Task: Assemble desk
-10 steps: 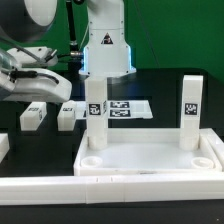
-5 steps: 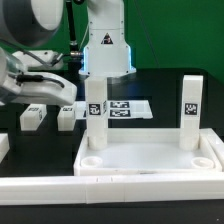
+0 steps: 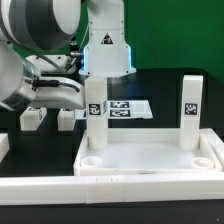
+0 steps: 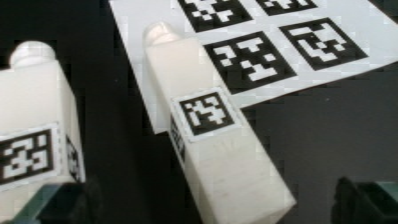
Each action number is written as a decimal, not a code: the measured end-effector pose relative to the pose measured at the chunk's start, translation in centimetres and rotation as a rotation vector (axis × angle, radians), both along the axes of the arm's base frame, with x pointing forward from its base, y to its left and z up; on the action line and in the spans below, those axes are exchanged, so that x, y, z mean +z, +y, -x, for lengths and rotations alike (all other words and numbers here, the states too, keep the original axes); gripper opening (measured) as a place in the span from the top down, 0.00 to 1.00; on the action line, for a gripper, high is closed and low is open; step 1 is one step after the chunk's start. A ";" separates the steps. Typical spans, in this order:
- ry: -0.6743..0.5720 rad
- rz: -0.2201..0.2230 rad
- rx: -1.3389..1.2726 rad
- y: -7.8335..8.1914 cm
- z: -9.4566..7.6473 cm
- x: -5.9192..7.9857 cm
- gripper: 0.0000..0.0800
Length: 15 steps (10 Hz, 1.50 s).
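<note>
Desk tabletop (image 3: 150, 158) holds two upright legs (image 3: 95, 110); the claw (image 4: 208, 204), largely cut off, gapes over a loose leg (image 4: 222, 150).

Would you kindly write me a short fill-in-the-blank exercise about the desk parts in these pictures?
1. The tabletop carries ___ upright legs in its far sockets.
2. The loose legs lie on the table at the exterior view's ___ of the tabletop.
3. The gripper above the loose legs has its jaws ___.
Missing words: two; left; open.
</note>
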State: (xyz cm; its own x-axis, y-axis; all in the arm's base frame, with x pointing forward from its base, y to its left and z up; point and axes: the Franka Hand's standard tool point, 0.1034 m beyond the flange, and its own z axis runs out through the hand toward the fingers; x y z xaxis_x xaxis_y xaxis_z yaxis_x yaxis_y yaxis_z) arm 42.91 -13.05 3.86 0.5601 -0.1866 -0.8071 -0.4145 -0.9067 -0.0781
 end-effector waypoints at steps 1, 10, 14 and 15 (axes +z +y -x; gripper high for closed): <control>-0.002 0.003 0.002 0.0 0.0 -0.3 0.19; 0.025 0.007 0.009 0.7 0.8 -2.4 0.19; 0.029 0.006 0.008 0.7 1.0 -2.6 0.36; 0.029 0.006 0.008 0.6 1.0 -2.6 0.53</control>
